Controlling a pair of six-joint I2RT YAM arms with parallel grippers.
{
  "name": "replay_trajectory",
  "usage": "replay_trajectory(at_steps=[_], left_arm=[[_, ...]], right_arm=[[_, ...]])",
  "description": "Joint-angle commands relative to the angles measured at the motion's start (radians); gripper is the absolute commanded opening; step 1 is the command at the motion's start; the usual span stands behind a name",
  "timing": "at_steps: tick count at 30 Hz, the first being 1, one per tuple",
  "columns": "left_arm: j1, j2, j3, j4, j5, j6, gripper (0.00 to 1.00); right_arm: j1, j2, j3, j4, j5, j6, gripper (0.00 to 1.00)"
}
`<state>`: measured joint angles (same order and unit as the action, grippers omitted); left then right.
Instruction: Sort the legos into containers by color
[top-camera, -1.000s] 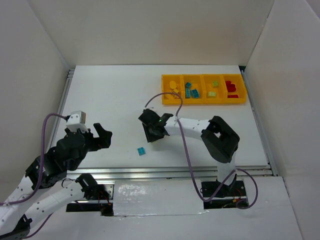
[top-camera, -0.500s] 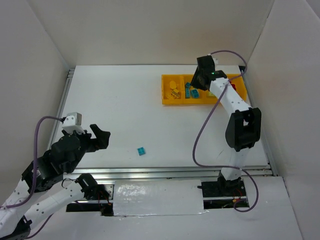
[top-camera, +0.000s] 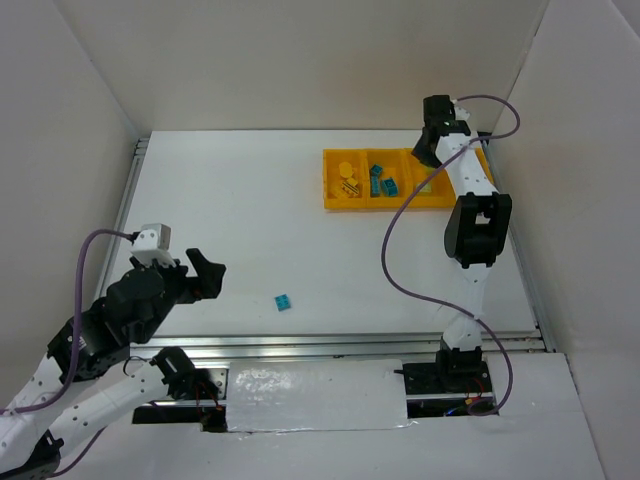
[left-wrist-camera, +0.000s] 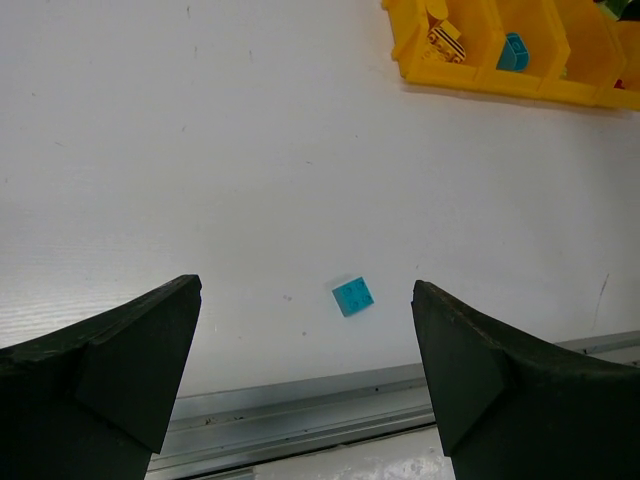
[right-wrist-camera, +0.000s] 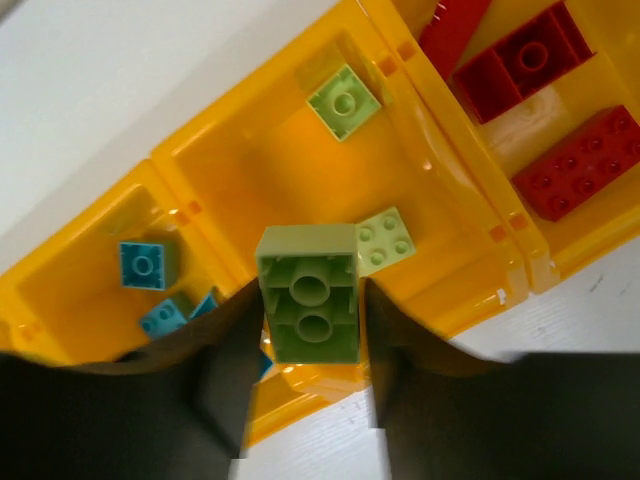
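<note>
The right end effector (right-wrist-camera: 308, 340) grips a light-green brick (right-wrist-camera: 308, 290) above the green compartment (right-wrist-camera: 290, 170) of the tray (right-wrist-camera: 475, 300), seemingly near its wall. Released there, it could bounce out. The left end effector (left-wrist-camera: 305, 290) gapes wide.

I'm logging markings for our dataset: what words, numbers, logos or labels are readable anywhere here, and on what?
No readable text in any view: none on the yellow tray, the green brick held by the right gripper, or the blue brick on the table.
The striped piece in the tray bears dark marks, too small to read.
</note>
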<state>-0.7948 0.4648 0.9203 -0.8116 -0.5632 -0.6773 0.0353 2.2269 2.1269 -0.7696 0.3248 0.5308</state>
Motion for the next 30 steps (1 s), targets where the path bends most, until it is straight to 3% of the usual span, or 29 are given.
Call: replay_trajectory(at_steps=[1, 3, 7, 10, 13, 17, 18, 21, 24, 30], left_arm=[[-0.004, 0.021, -0.003, 0.045, 0.009, 0.035, 0.99], [-0.004, 0.031, -0.001, 0.046, 0.013, 0.036, 1.0], [-0.004, 0.054, 0.002, 0.045, 0.016, 0.039, 1.0], [-0.006, 0.061, 0.002, 0.042, 0.013, 0.038, 0.99], [-0.004, 0.054, 0.003, 0.038, 0.002, 0.032, 0.99], [0.0, 0.044, 0.012, 0.011, -0.047, -0.002, 0.99], [0.002, 0.043, 0.015, -0.01, -0.076, -0.016, 0.99], [0.003, 0.025, 0.022, -0.038, -0.145, -0.062, 0.99], [0.006, 0.017, 0.035, -0.093, -0.202, -0.126, 0.99], [0.009, -0.004, 0.042, -0.129, -0.238, -0.162, 1.0]], right_arm=[[-0.011, 0.011, 0.028, -0.037, -0.004, 0.001, 0.56], [-0.011, 0.013, 0.031, -0.039, -0.007, 0.001, 0.66], [-0.006, -0.033, 0.008, -0.025, -0.018, 0.008, 0.75], [0.008, -0.107, -0.007, -0.034, -0.027, 0.011, 0.76], [0.101, -0.267, -0.192, 0.042, -0.007, -0.021, 0.79], [0.357, -0.524, -0.454, 0.138, -0.084, -0.08, 0.89], [0.418, -0.553, -0.502, 0.15, -0.078, -0.078, 0.98], [0.674, -0.628, -0.698, 0.226, 0.023, -0.005, 1.0], [0.88, -0.61, -0.803, 0.277, 0.049, 0.09, 1.0], [1.106, -0.38, -0.688, 0.155, 0.157, 0.188, 0.98]])
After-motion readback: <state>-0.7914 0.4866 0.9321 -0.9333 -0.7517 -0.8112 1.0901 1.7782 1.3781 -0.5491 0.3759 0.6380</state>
